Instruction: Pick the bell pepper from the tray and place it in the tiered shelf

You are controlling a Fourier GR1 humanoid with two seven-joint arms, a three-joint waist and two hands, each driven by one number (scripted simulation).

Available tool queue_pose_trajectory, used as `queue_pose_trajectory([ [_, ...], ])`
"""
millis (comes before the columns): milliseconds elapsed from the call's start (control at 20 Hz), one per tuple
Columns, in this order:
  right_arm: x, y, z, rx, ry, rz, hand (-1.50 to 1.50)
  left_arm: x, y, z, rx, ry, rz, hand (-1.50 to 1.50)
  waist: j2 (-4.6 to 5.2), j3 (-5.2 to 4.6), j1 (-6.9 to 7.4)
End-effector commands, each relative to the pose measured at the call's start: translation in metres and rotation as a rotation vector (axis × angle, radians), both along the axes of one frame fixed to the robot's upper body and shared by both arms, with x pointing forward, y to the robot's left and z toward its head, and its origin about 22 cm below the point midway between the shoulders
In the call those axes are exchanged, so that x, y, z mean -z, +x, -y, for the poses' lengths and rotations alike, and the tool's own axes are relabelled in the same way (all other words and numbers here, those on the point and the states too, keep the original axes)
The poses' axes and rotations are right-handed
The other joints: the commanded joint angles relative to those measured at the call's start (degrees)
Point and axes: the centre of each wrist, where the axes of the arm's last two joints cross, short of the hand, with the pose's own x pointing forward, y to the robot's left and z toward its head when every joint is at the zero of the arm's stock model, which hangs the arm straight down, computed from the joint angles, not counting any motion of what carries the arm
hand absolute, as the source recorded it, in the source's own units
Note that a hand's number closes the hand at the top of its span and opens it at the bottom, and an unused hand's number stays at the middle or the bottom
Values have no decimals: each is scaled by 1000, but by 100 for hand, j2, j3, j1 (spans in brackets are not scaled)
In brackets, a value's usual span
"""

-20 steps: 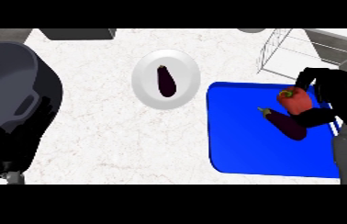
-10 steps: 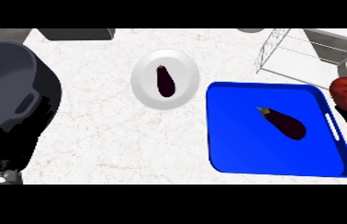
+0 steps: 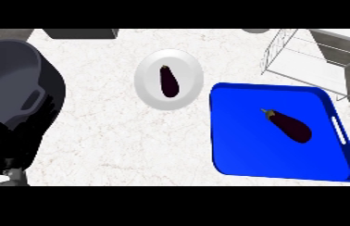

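The bell pepper and right hand, at the right edge before, are now out of view; fingers cannot be told. Only an eggplant lies on the blue tray. Best lower the pepper level into the wire tiered shelf.

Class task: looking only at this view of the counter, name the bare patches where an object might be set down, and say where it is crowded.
Bare counter lies below the white plate, between the dark left forearm and the blue tray. The tray's lower left is also free. It is crowded at upper right, where the wire shelf nearly meets the tray, and around each eggplant.
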Motion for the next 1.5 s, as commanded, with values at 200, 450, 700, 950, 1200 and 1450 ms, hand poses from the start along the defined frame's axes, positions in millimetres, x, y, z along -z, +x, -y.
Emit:
queue_pose_trajectory([
  [200, -37, 17, 24, 127, -135, -25, 150, -7, 2, -10, -1, -10, 10, 0, 16, 4, 41],
  [450, -55, 40, 16, 151, -171, -21, 150, 8, 1, -5, 8, 16, 12, 0, 19, 2, 49],
  [700, -61, 73, 41, 231, -177, -29, 150, 20, -5, 12, 20, 3, 7, 0, 40, 1, 110],
  [950, -30, 102, 57, 249, -260, -44, 150, -1, -3, 19, 23, 34, 14, 0, 35, 8, 130],
  [1200, -9, 136, 60, 246, -187, -28, 150, 12, 0, 3, 40, 8, 8, 0, 48, 4, 129],
  [1450, -3, 143, 90, 252, -115, -33, 150, 7, 2, 3, 16, 2, 10, 0, 45, 6, 127],
])
